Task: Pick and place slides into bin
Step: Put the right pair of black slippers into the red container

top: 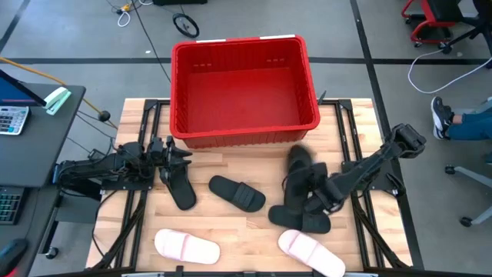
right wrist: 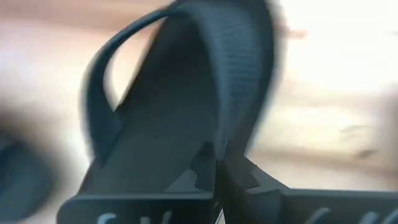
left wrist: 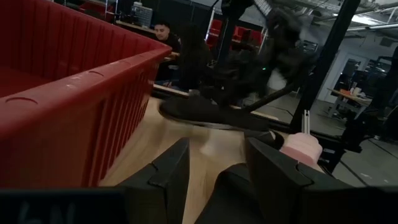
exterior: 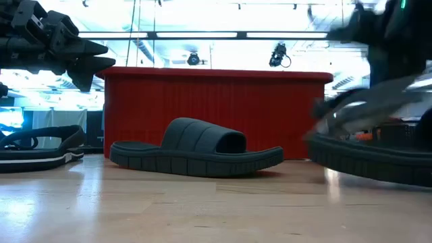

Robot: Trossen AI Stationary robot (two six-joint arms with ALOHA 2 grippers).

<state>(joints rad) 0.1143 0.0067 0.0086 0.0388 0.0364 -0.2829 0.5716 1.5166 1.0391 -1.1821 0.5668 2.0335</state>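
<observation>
Pink slides: two pale pink slides lie at the near edge of the tabletop (top: 231,223), one toward the left (top: 187,246) and one toward the right (top: 310,252), well apart from each other.
Black slide pile: a black slide (top: 300,219) lies flat just beside the right pink slide, under the right arm.
Right gripper: the right gripper (top: 317,190) is over this pile, its fingers (right wrist: 205,168) clenched on the strap of a black slide (right wrist: 186,93), which hangs blurred and tilted; in the low view it shows off the wood (exterior: 371,155).
Middle black slide: one black slide (top: 237,193) lies flat alone in the middle of the tabletop, between the two arms, strap upward.
Left black slide: another black slide (top: 177,185) lies flat toward the left, under the left gripper.
Left gripper: the left gripper (top: 181,156) hovers above this slide, near the front left corner of the bin; its fingers (left wrist: 168,171) stand apart and hold nothing.
Bin: the red bin (top: 244,132) stands at the far edge of the tabletop, in the middle, upright, with no slide visible inside.
Room behind: a seated person (left wrist: 163,34) shows beyond the tabletop in the left wrist view.
</observation>
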